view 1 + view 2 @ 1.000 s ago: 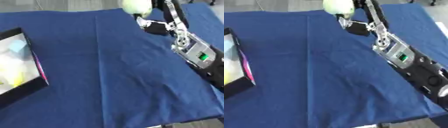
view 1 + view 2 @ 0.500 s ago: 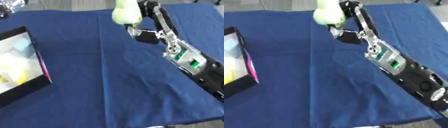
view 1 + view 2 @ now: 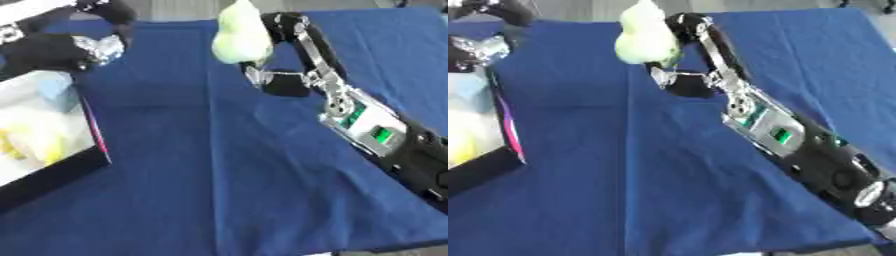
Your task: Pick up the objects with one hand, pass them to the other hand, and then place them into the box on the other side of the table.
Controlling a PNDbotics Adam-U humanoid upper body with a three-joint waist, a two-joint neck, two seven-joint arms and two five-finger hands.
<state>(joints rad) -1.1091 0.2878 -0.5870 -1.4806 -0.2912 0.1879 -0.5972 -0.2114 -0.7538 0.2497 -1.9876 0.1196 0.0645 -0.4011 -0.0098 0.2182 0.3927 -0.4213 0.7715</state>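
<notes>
A pale green pear-shaped object (image 3: 239, 36) hangs above the blue cloth near the far middle, and my right hand (image 3: 284, 37) is shut on it, with the arm stretching in from the lower right. My left hand (image 3: 66, 47) comes in at the upper left, above the far end of the box (image 3: 83, 167), some way left of the pear. Its fingers look curled but are blurred. The black-walled box at the left edge holds pale yellow and light blue things.
The blue cloth (image 3: 219, 175) covers the whole table, with a fold line down its middle. Its near edge runs along the bottom of the views.
My right hand has carried the pear leftward toward the table's middle. My left hand has come into view at the upper left. The camera has also shifted.
</notes>
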